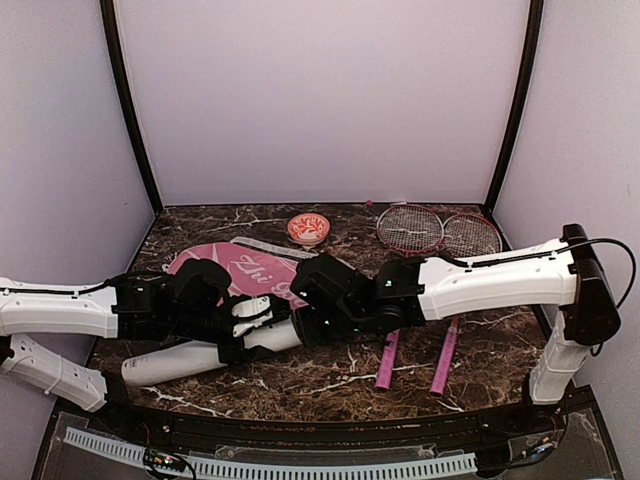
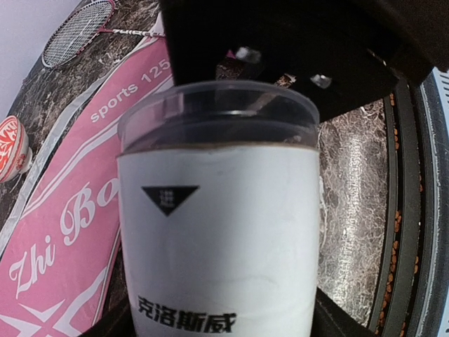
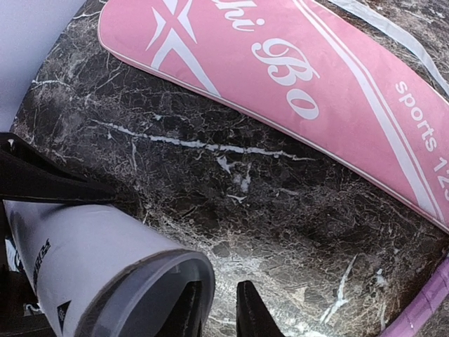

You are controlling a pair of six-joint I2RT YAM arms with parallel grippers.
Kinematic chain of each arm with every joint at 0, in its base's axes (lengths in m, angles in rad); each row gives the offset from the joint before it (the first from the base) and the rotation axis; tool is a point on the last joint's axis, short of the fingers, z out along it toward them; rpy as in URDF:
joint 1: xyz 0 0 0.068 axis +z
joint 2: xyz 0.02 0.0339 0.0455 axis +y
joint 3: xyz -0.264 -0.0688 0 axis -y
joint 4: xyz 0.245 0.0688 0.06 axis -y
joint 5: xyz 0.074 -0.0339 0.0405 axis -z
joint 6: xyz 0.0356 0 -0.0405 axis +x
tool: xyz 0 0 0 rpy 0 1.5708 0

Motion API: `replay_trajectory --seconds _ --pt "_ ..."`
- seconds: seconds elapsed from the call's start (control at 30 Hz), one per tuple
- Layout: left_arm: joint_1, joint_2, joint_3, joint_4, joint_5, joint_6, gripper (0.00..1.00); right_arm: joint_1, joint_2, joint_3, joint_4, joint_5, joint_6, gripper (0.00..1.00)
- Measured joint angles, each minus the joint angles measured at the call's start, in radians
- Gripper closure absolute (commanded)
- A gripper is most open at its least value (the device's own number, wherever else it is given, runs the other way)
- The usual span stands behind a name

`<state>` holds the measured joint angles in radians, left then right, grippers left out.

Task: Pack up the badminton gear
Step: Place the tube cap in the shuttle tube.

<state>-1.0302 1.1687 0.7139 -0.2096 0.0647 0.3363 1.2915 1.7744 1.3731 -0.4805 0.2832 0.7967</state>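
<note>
Tube (image 2: 217, 232) filling left wrist view, base cut off, inside unreadable.

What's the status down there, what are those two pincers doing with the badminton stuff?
Left pincer shut on white tube, tube lying down. Right pincer slightly open at tube's mouth. Rackets, pink cover unpacked, off to the side.

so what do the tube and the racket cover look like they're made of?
Tube: matte white body with black print, card or plastic, can't tell; the mouth band is translucent grey, likely plastic. Racket cover: smooth pink sheet with white print and a pale edge trim, probably coated fabric or vinyl.
</note>
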Motion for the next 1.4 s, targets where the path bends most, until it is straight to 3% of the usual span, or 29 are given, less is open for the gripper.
replay_trajectory --seconds 1.4 --pt "0.0 0.016 0.013 0.013 0.022 0.001 0.31 -0.02 -0.076 -0.052 0.051 -0.081 0.031 0.8"
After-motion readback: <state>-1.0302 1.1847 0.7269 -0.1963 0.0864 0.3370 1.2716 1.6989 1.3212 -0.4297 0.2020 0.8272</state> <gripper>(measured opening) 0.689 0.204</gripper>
